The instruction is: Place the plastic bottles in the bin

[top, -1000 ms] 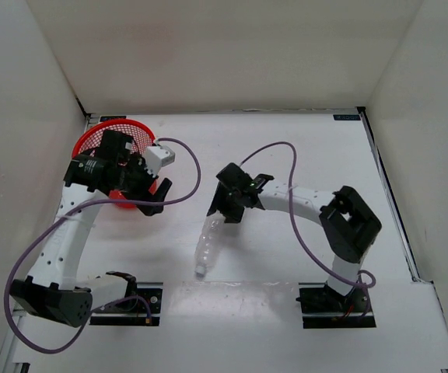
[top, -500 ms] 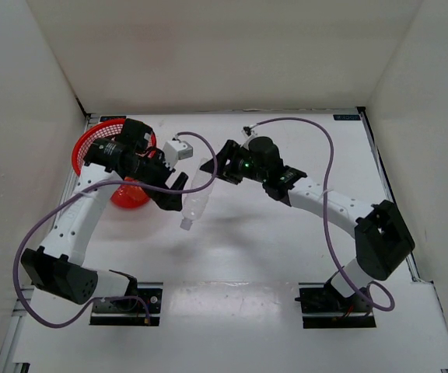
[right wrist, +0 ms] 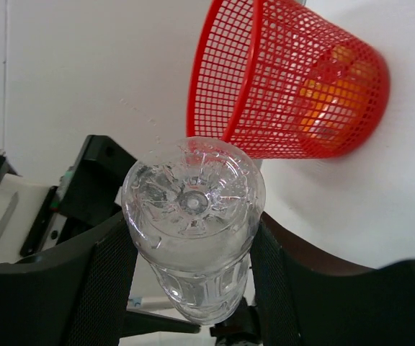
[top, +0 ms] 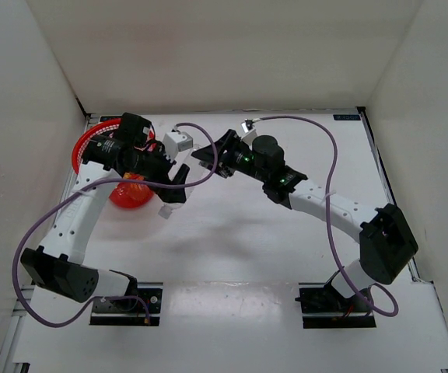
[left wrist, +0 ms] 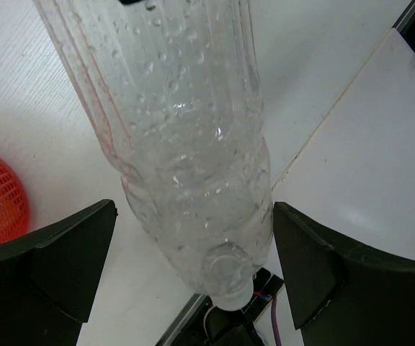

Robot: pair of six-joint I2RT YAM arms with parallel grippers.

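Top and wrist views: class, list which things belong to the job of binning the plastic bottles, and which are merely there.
Job in hand:
- clear crinkled bottle, gripped by the right gripper, hanging between the fingers of the open left gripper
- red mesh bin
- orange bottle inside it

Merely there:
- purple cables
- white walls
- table

A white bench (top: pixel 239 256) is lying flat and matte inside a white enclosure, with a plain back wall (top: pixel 224 54) standing across its far edge and a left wall (top: pixel 14 155) and right wall (top: pixel 434 140) slanting up at either side. A thin black strip (top: pixel 386 194) is running along the bench's right edge (a small dark tag (top: pixel 346 117) is sitting at the far right corner). Even, diffuse light is falling from above, leaving only a faint grey shadow (top: pixel 208 245) spreading over the middle of the bench.
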